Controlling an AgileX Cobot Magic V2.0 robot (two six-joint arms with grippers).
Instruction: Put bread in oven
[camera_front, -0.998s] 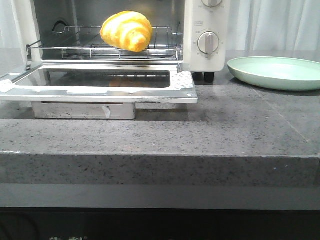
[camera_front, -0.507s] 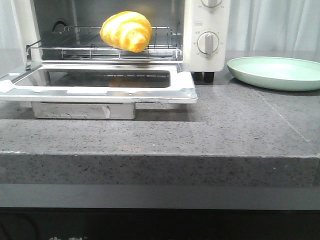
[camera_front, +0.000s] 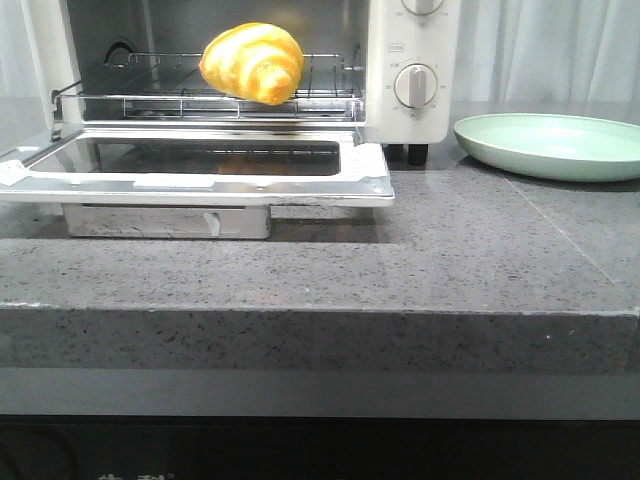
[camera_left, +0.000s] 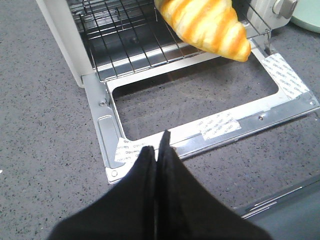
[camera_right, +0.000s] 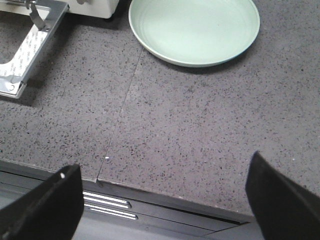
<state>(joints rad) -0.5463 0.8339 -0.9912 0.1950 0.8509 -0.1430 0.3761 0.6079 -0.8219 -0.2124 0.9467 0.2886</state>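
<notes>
1. Grey speckled stone countertop (camera_front: 450, 250) filled the front view, with pale curtains behind it and a dark band below its front edge.
2. On the oven (camera_front: 410, 60), white with round knobs, a small label sat above the lower knob, too small to read; the white tape strips on the door frame in the left wrist view carried faint printing that also could not be made out.
3. The bread (camera_front: 252, 62) lay on the wire rack (camera_front: 150, 95) inside the oven cavity, near the rack's front edge, one tip pointing out over the lowered door (camera_front: 200, 170).
4. The left gripper (camera_left: 157, 150) had its black fingers pressed together with nothing between them, hovering over the door's outer edge, well apart from the bread.
5. The right gripper (camera_right: 160, 195) stood spread wide and empty over bare counter near the counter's front edge, with the pale green plate (camera_right: 195, 30) beyond it.
6. Bare counter lay between the door and the plate.
</notes>
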